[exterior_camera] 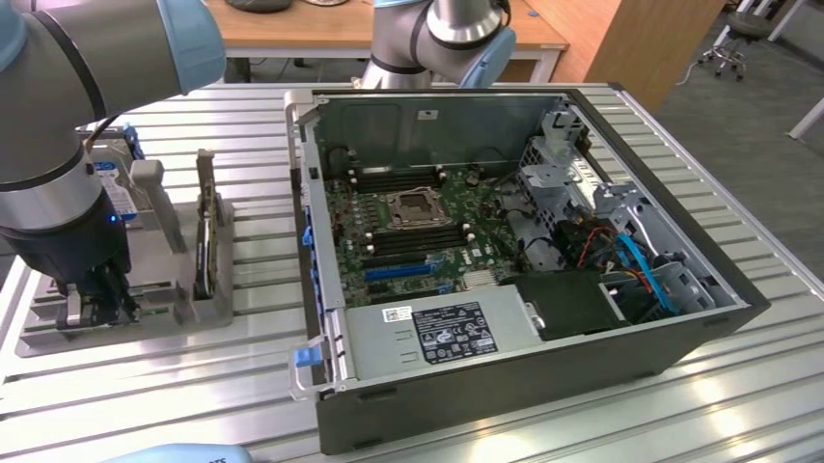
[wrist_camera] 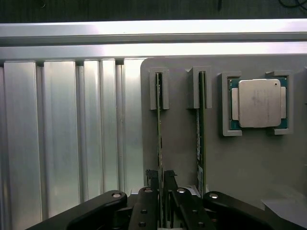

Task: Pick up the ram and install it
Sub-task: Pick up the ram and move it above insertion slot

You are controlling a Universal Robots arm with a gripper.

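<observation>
The ram (wrist_camera: 159, 134) is a thin green stick standing on edge in a slot of the grey fixture (wrist_camera: 182, 158). My gripper (wrist_camera: 161, 191) sits over its middle, with the fingers (wrist_camera: 151, 196) closed against both faces of the stick. The ram still rests in its slot. A second green stick (wrist_camera: 199, 139) stands in the neighbouring slot, untouched. In the exterior view my gripper (exterior_camera: 100, 304) is down at the grey fixture (exterior_camera: 193, 313) on that view's left, beside the open computer case (exterior_camera: 515, 241).
A square silver processor chip (wrist_camera: 259, 103) lies in a pocket of the fixture beyond the second stick. A blue-labelled hard drive (exterior_camera: 114, 188) stands behind my arm. The motherboard (exterior_camera: 412, 222) lies exposed inside the case. The table (exterior_camera: 258, 145) is ribbed metal.
</observation>
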